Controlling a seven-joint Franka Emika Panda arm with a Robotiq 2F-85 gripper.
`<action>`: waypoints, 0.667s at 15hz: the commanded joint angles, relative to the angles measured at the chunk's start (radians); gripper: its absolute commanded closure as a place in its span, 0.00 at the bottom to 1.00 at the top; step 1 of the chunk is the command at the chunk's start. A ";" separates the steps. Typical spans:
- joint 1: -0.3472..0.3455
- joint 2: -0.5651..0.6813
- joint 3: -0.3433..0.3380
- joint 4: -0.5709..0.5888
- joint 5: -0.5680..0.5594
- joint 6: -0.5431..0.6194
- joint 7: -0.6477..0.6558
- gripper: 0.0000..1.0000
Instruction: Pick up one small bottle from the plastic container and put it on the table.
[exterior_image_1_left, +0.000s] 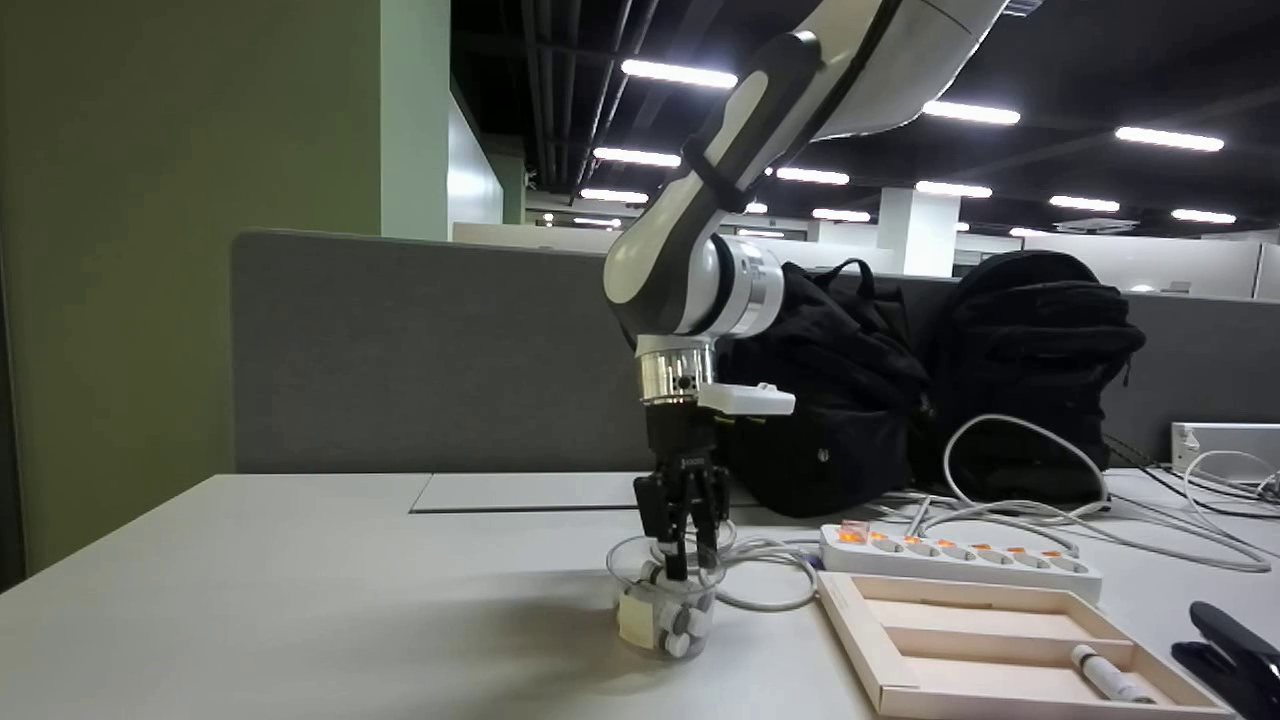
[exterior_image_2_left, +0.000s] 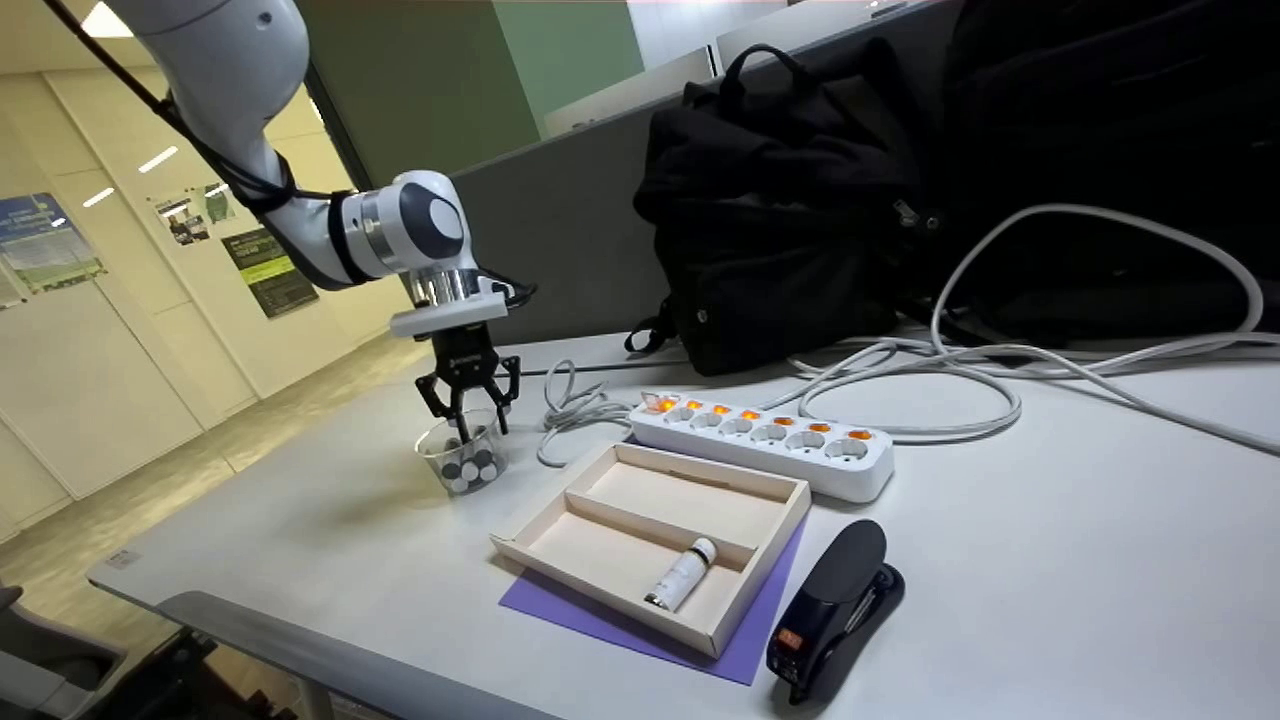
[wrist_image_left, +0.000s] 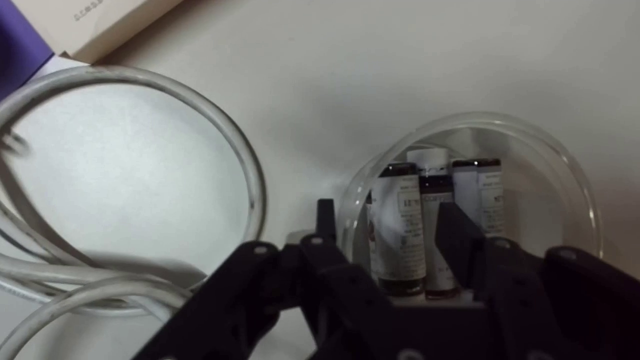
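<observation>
Beige rectangular tray (exterior_image_1_left: 980, 678): low walls, I'd guess, stop the white cylindrical bottle (exterior_image_1_left: 1112, 676) rolling.
Black two-fingered gripper (exterior_image_2_left: 483, 436): spread, clutching nothing.
Clear round plastic tub (wrist_image_left: 480, 119): on pale-grey table (wrist_image_left: 310, 65), labelled bottles (wrist_image_left: 400, 225) inside; rim apparently straddled, likely to pinch one.

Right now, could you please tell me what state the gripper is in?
The gripper is open, its fingers apart, holding nothing.

One table (exterior_image_1_left: 400, 570), one arm (exterior_image_1_left: 745, 115), one gripper (exterior_image_2_left: 483, 428), one plastic container (wrist_image_left: 480, 120) with at least three small bottles (wrist_image_left: 400, 230), too overlapped to total, one further bottle (exterior_image_2_left: 683, 575) in one two-compartment tray (exterior_image_2_left: 600, 546), one six-socket power strip (exterior_image_2_left: 755, 450), one stapler (exterior_image_2_left: 835, 590), one purple sheet (exterior_image_2_left: 743, 640), two black backpacks (exterior_image_1_left: 1030, 370)
</observation>
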 joint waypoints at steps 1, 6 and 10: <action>0.019 -0.037 -0.008 -0.010 -0.025 -0.033 0.029 0.13; 0.039 -0.055 -0.006 -0.004 -0.041 -0.062 0.035 0.00; 0.055 -0.056 -0.002 0.008 -0.045 -0.099 0.032 0.33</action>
